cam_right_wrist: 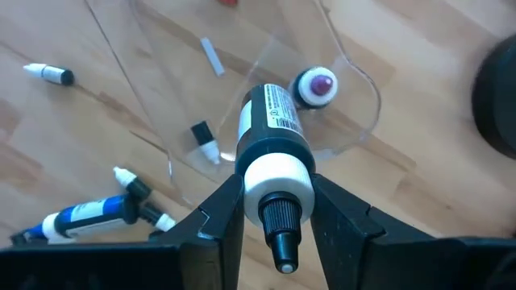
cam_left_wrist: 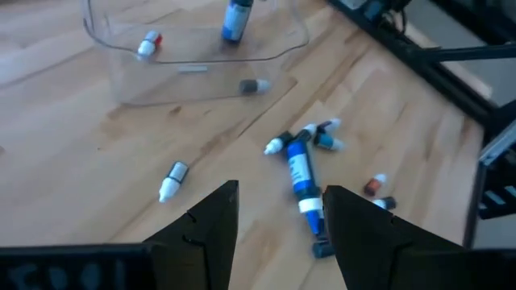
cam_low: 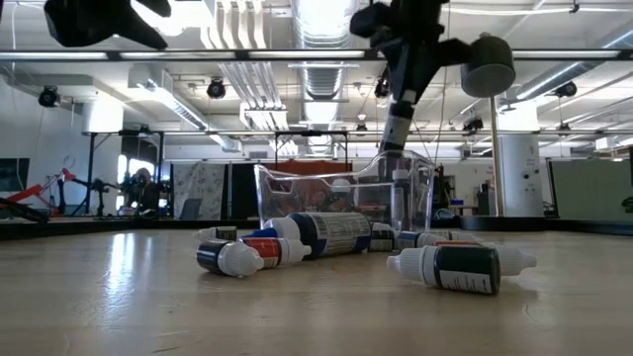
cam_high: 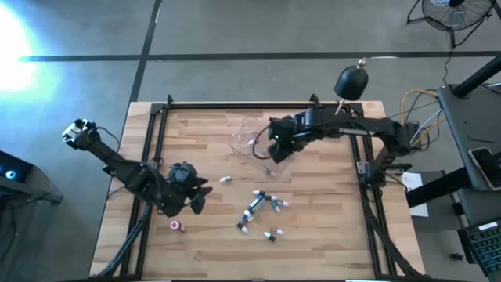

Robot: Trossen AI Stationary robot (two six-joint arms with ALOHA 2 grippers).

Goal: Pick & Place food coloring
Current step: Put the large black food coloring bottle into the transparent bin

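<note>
your right end effector (cam_right_wrist: 278, 221) hangs over the clear tray (cam_high: 244, 131), clamped on a dark, white-collared food coloring bottle (cam_right_wrist: 274, 149) with its nozzle toward the wrist, placed for a drop among the pieces already inside the tray. more small bottles (cam_high: 259, 205) lie scattered on the wooden surface (cam_high: 329, 235) just in front of the tray, waiting to be collected. your left end effector (cam_left_wrist: 278, 221) hovers well to the side of the tray, fingers parted and empty, likely lined up on the scatter.
</note>
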